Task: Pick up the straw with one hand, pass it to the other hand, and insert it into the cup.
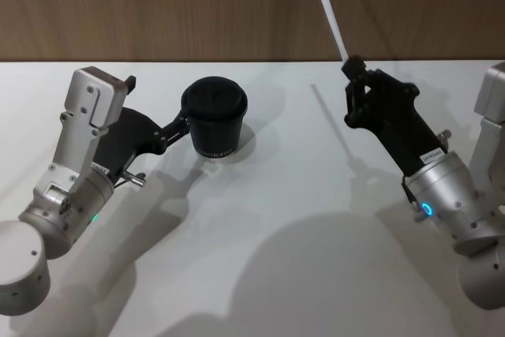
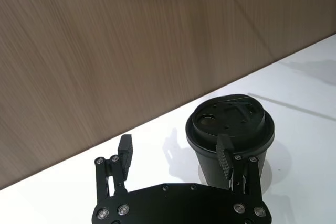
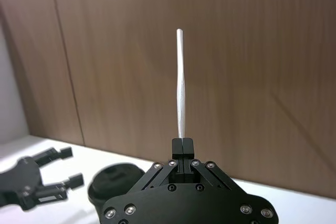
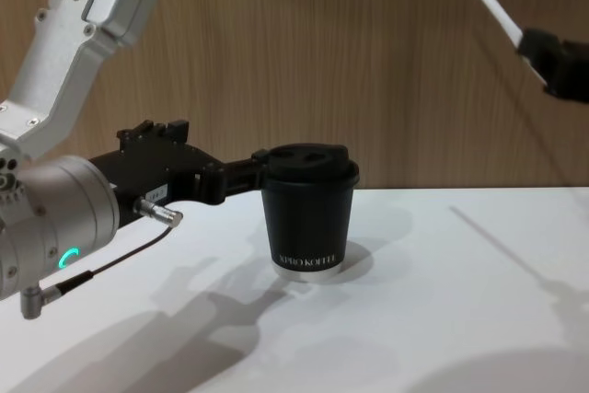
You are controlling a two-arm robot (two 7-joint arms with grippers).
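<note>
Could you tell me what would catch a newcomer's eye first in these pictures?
The white straw stands out first, held aloft over the table's right side, pinched at its lower end in the shut right gripper. Next comes the black lidded cup, upright on the white table left of centre, with the open left gripper beside it, one finger close against its side.

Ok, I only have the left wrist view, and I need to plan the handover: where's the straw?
Observer: The right gripper is shut on the lower end of the straw, raised above the table.
Operator: How is it angled?
Observer: Pointing up, its top leaning toward the robot's left.
Operator: How close to the cup?
Observer: Well apart: the cup stands off to its left, beside the open left gripper, lower than the straw.
</note>
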